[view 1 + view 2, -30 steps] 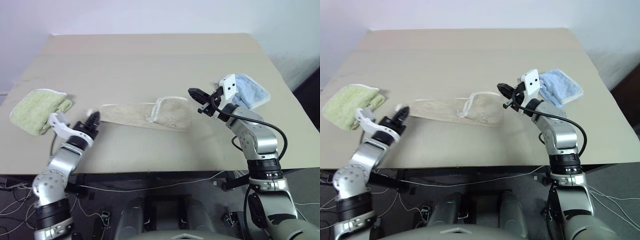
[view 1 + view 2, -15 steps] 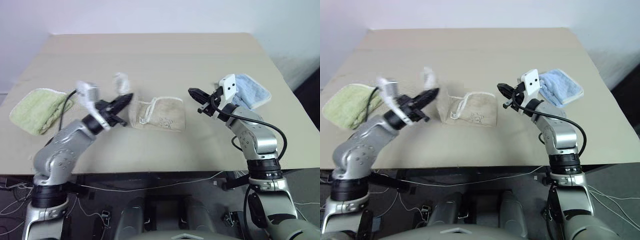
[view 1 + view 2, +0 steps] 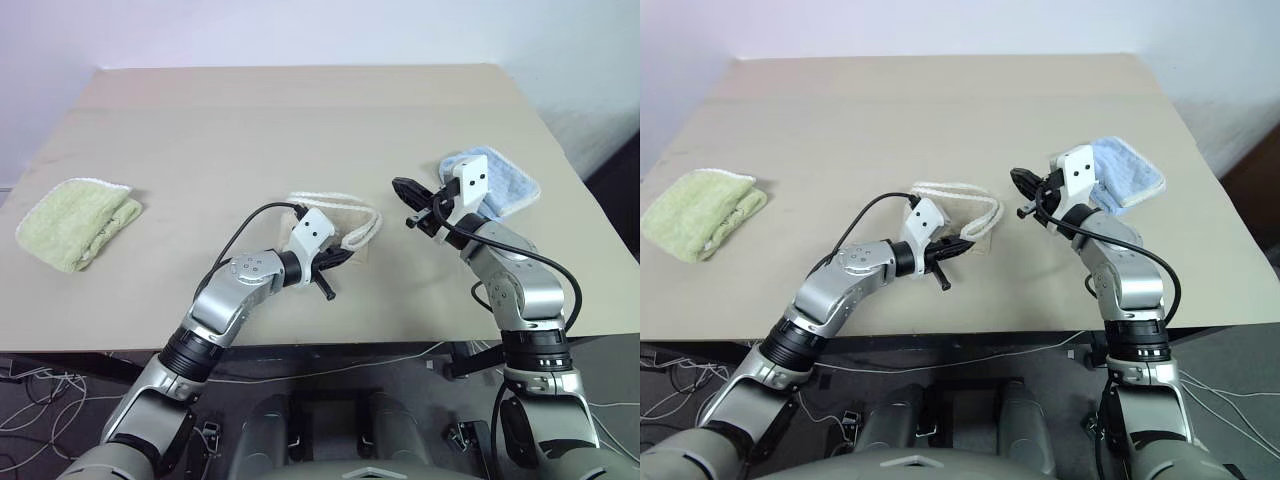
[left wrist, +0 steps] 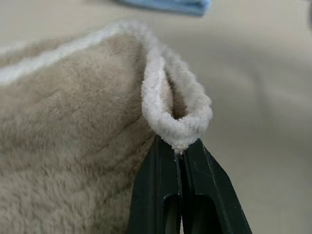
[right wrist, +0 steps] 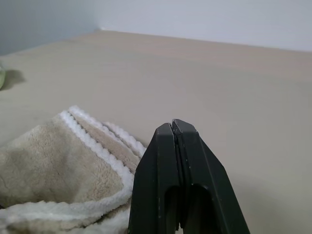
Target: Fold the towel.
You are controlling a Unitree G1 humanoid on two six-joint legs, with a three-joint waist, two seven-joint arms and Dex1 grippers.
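The beige towel [image 3: 340, 218] with white edging lies bunched in the middle of the table [image 3: 300, 120], its edge doubled over in a loop. My left gripper [image 3: 348, 256] is shut on the towel's white hem [image 4: 176, 127] at the towel's near right side, low over the table. In the left wrist view the beige pile [image 4: 73, 146] sits beside the black fingers [image 4: 151, 195]. My right gripper [image 3: 402, 188] hovers shut just right of the towel, holding nothing. The right wrist view shows the towel's edge [image 5: 92, 146] below its closed tips [image 5: 171, 126].
A folded green towel [image 3: 72, 222] lies at the table's left side. A folded blue towel [image 3: 505, 185] lies at the right, behind my right wrist. The table's front edge [image 3: 330, 345] runs just below my arms.
My left gripper swept from the table's left side to the right with the towel's end, doubling the long strip over itself. The right gripper stayed almost still.
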